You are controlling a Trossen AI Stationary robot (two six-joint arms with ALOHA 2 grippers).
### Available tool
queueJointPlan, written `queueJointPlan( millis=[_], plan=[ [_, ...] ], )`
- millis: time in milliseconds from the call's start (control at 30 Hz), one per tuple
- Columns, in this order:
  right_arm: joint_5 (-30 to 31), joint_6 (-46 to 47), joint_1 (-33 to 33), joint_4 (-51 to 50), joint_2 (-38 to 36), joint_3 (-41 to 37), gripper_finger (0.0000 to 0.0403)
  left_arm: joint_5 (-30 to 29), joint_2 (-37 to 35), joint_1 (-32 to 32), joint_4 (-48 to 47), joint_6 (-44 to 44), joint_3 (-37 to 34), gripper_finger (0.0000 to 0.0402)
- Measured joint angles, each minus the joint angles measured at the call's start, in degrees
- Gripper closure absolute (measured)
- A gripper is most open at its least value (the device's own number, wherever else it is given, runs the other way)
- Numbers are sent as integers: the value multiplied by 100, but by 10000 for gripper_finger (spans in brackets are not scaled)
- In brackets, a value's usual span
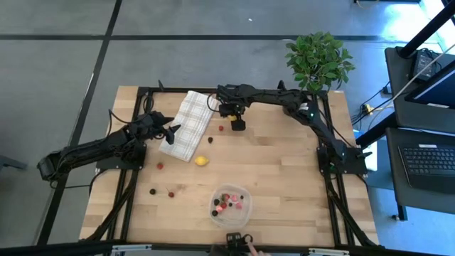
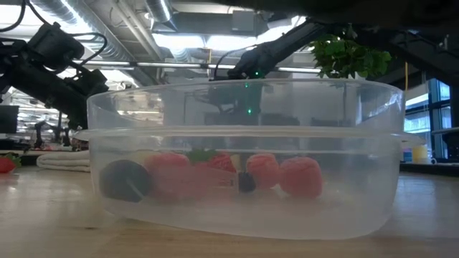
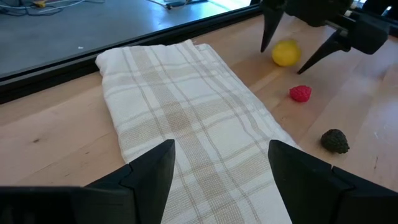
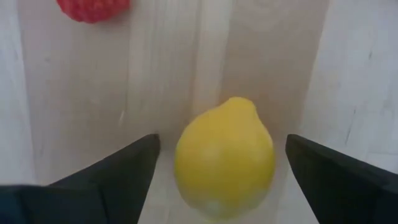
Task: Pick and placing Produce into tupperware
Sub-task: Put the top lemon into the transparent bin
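Right up against the low cam sits the tupperware (image 2: 244, 172), clear w/ a whitish rim, near the front edge of the tabletop (image 1: 284, 185), already holding a few red, pink and dark berries. The piece in play looks to be a small yellow lemon (image 4: 225, 155): the right wrist cam has it centred btwn the right hand's (image 1: 237, 122) spread fingers, not touching either, w/ a red berry (image 4: 93, 9) just beyond. I'd guess it's light and hard-skinned, smooth, so prob slippery and apt to roll or squirt out; best pinched across its fat middle, not the tapered tip. The left hand (image 1: 173, 130) hangs open over the checked cloth (image 3: 186, 118), gripping nothing. From above you get the layout the other cams lack: a second lemon (image 1: 202, 161) by the cloth's corner, stray berries on the wood well apart from the bowl. But that view mostly hides the target lemon under the right hand; only the wrist cams show it clearly. The left wrist cam also catches a dark berry (image 3: 336, 140) nearby. The low cam alone shows how shallow the fill is.
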Motion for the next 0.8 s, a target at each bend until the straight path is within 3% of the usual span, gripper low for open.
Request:
queueJointPlan(
  millis=[567, 800],
  plan=[
    [-20, 199, -88, -21, 22, -11, 179, -2, 0, 0, 0, 0, -2, 151],
    [30, 282, -130, 52, 25, -11, 192, -2, 0, -2, 0, 0, 0, 151]
  ],
)
